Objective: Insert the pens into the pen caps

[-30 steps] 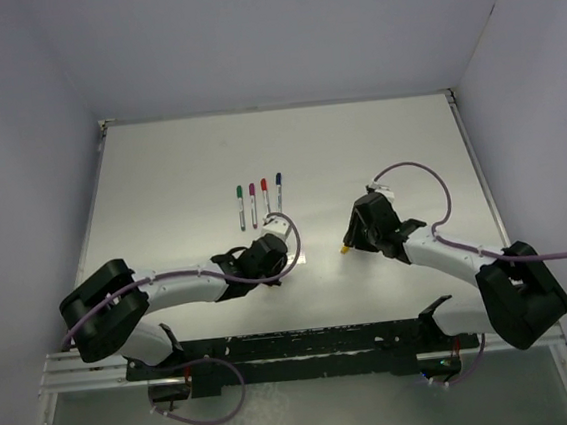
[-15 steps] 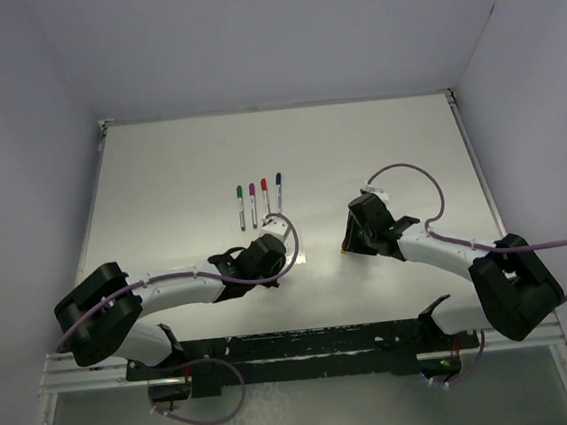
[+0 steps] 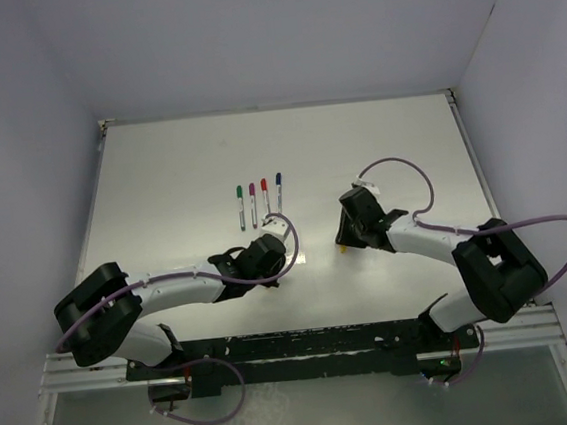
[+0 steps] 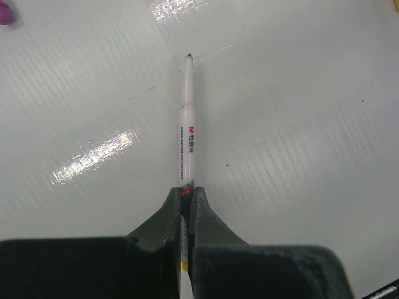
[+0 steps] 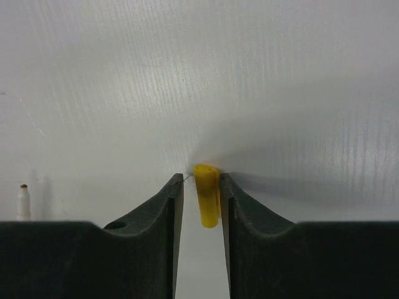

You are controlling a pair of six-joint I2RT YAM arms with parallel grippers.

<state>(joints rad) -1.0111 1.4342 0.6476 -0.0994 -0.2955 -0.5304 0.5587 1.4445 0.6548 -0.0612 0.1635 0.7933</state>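
Right hand [image 3: 344, 244] shifted; five pens [image 3: 253, 205], one loose cap [image 5: 206, 193]

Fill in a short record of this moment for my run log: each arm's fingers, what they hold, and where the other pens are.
left fingers: shut on a pen, its bare tip pointing away from them
right fingers: either side of the yellow cap, which lies on the table; a slim gap on one side, not yet clamped
pen and cap: apart, not joined
other pens: four in a row beyond the left fingers; far ends green, magenta, red, blue
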